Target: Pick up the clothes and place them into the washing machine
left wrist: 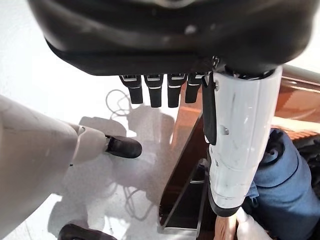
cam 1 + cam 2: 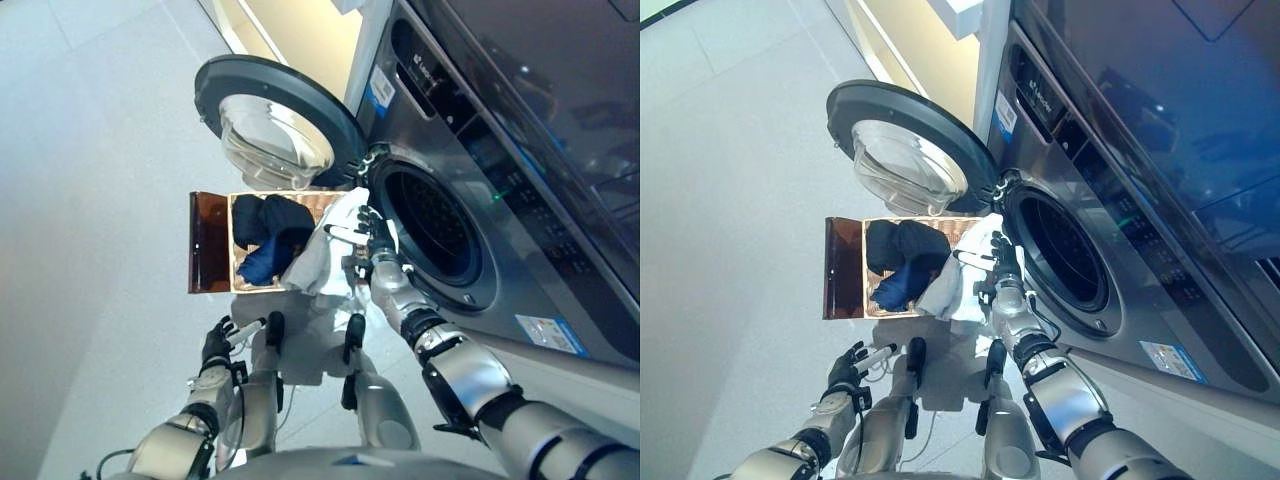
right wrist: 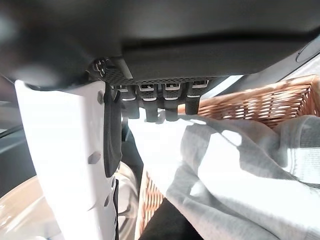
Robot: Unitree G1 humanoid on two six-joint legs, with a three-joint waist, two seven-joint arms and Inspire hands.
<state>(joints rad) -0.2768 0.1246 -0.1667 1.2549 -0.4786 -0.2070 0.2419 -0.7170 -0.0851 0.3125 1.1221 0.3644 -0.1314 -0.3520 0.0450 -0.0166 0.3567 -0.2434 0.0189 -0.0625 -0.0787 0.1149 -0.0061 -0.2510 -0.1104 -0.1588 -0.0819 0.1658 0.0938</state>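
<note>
**Inspector:** Report the right hand.

**Operator:** I have the right hand (image 2: 372, 243) raised between the wicker basket (image 2: 322, 205) and the drum opening (image 2: 432, 228) of the washing machine (image 2: 520, 180). Its fingers (image 3: 172, 102) are open at a light grey garment (image 3: 235, 170), so I read it as not yet grasping that cloth. The garment (image 2: 325, 250) drapes over the basket's edge nearest the machine, not yet lifted, and none of it has crossed into the drum.

**Inspector:** Other clothing?

**Operator:** A black garment (image 2: 270, 220) and a dark blue garment (image 2: 262, 264) lie inside the basket, the blue one at about 6 o'clock of the black one and touching it.

**Inspector:** The machine door?

**Operator:** The round door (image 2: 275, 125) stands swung wide open, at about 10 o'clock from the drum opening, above the basket in the head view.

**Inspector:** Left hand?

**Operator:** The left hand (image 2: 218, 340) hangs low at about 7 o'clock of the basket, well apart from it. Its fingers (image 1: 152, 92) are loosely bent, thumb extended; it is released and carries nothing.
</note>
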